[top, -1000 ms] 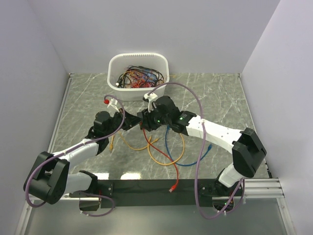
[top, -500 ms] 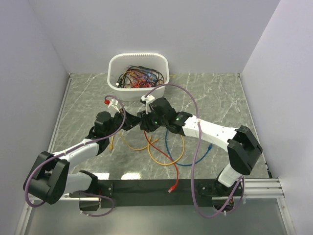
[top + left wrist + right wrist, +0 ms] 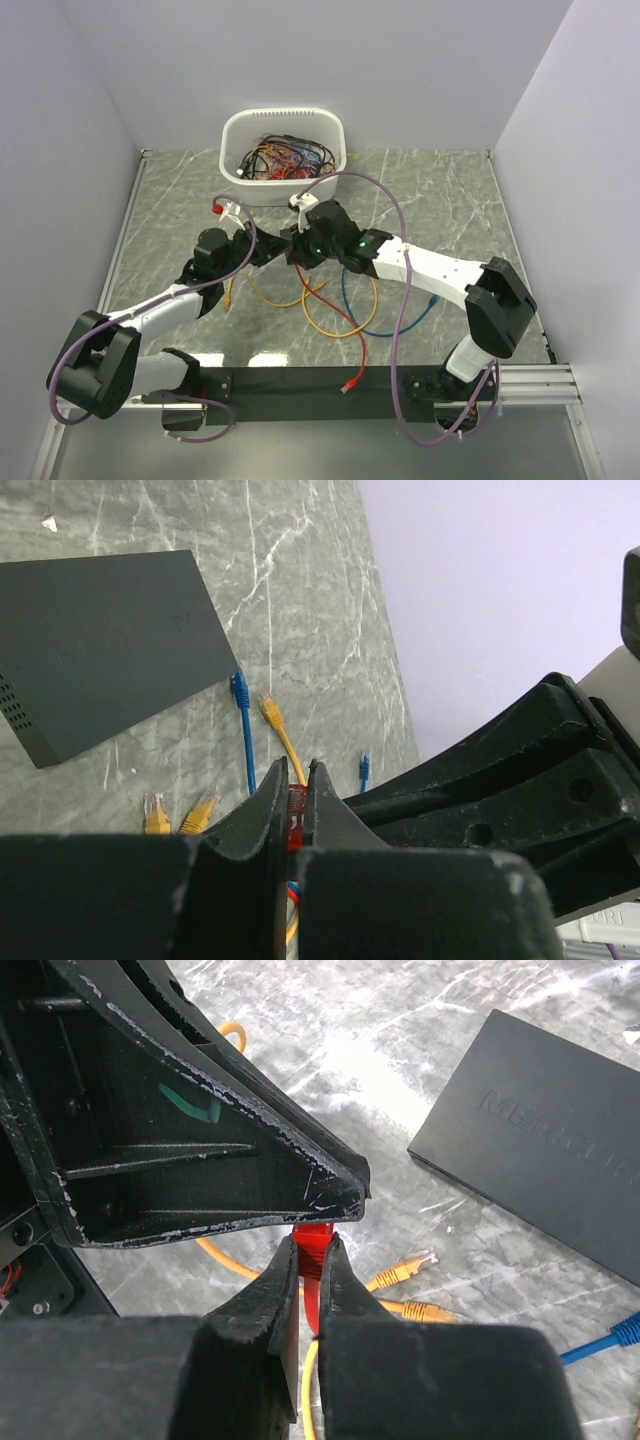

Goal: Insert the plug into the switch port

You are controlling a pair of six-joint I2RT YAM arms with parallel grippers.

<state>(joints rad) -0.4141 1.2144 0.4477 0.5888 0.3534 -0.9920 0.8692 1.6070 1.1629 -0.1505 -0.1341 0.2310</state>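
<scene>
On the marble table (image 3: 450, 200), the black switch (image 3: 100, 640) lies flat at the upper left of the left wrist view and the upper right of the right wrist view, apart from both grippers; its port row cannot be made out. The left gripper (image 3: 295, 780) and right gripper (image 3: 312, 1257) are each pinched narrowly on the red plug (image 3: 313, 1232), so a hand-to-hand regrasp is judged to be in hand. Next, one grip would need to be released and the plug lined up with the ported edge.
</scene>
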